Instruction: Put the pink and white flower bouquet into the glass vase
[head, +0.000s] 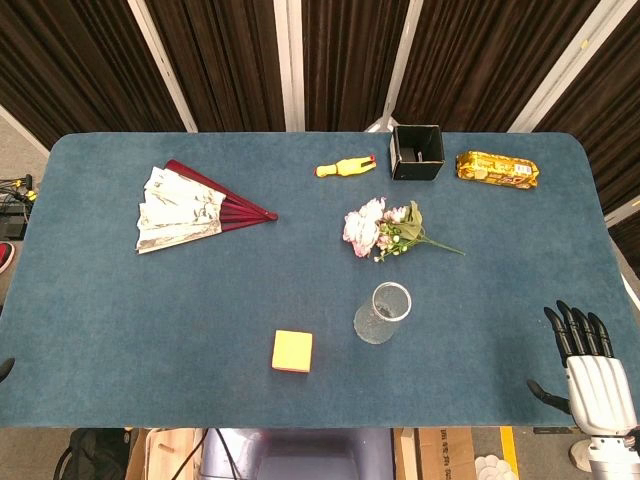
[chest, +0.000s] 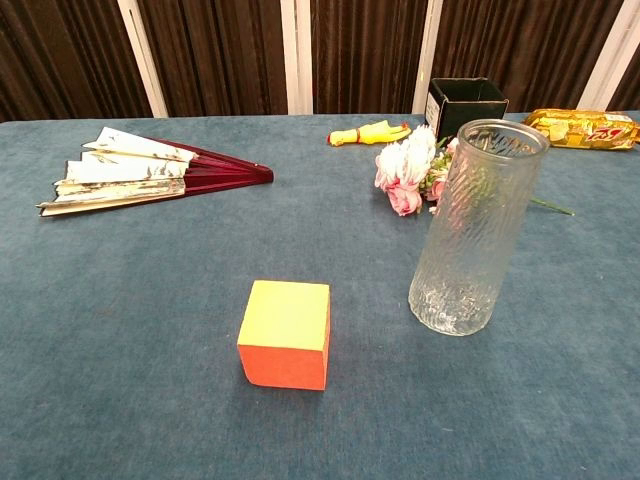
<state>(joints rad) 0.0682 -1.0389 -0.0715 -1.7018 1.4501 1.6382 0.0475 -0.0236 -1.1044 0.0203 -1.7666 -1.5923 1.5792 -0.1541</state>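
Note:
The pink and white flower bouquet (head: 385, 229) lies flat on the blue table, its blooms to the left and its green stem pointing right; in the chest view the bouquet (chest: 407, 170) shows partly behind the vase. The glass vase (head: 382, 313) stands upright and empty just in front of it, and the chest view shows the vase (chest: 479, 230) as tall ribbed glass. My right hand (head: 590, 368) hovers at the table's front right corner, fingers spread and holding nothing, well to the right of the vase. Only a fingertip of my left hand shows, at the head view's left edge.
An open paper fan (head: 190, 207) lies at the left. A yellow rubber chicken (head: 345, 167), a black open box (head: 417, 152) and a gold snack packet (head: 497, 169) line the far edge. A yellow and orange cube (head: 292, 351) sits left of the vase.

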